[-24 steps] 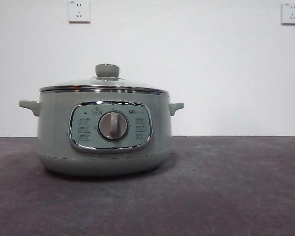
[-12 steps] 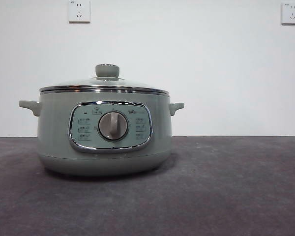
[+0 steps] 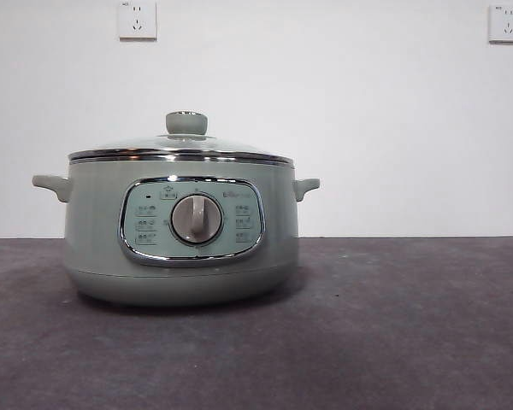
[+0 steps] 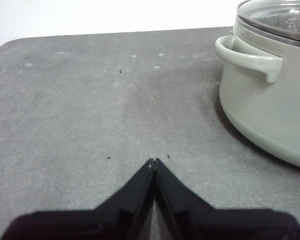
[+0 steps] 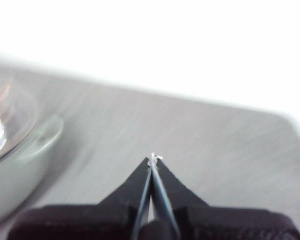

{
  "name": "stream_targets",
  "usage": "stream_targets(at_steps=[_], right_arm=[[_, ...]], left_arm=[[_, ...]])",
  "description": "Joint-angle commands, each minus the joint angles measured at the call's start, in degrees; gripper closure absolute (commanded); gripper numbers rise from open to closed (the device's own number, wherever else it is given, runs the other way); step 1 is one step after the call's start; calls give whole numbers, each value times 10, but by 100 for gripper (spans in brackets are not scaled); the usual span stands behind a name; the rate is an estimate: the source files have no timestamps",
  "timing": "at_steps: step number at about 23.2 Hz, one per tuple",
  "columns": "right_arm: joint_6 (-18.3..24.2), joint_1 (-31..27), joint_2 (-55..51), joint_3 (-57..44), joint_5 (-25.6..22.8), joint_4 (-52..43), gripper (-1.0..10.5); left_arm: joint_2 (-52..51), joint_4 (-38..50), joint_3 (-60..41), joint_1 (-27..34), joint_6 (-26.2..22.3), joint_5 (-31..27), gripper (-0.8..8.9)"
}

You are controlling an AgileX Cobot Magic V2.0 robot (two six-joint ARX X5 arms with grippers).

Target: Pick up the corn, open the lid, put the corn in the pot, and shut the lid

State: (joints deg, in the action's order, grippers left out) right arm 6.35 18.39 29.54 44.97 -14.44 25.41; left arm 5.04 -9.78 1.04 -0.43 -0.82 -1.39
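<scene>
Risk check: corn not in view, lid seated

Jaws on my left gripper [image 4: 154, 161] are meeting at the tips and holding nothing, low over the bare table [image 4: 90, 115] beside the pot [image 4: 270, 115]. My right gripper [image 5: 153, 158] is likewise pressed together and empty; its blurred wrist view suggests it is moving near the pot's other side.

The lid [image 3: 181, 147] is sitting flat on the pot's rim. The corn is appearing in no view, so I cannot tell where it is lying. I judge two hazards: searching for the corn blind, and a jaw clipping the side handle [image 4: 247, 55] if I am swinging too close.

Against the earlier front frames, pot and lid are showing no change.
</scene>
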Motion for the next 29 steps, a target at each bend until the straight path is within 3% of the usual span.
stream_targets(at_steps=[1,3,9,29], right_arm=[[7,-69,-112,-187,7,-150,957],[-17,-104,-195,-299,33,-214,957],[-68,-129,-272,-408,91,-224,957],[-52,-165,-291,-442,125,-148,946]], left_arm=[[1,4,-6,1,-2,-1,815],[1,4,-6,1,-2,-1,815],[4,4,-6,1,-2,-1,815],[5,4,-6,1,-2,-1,815]])
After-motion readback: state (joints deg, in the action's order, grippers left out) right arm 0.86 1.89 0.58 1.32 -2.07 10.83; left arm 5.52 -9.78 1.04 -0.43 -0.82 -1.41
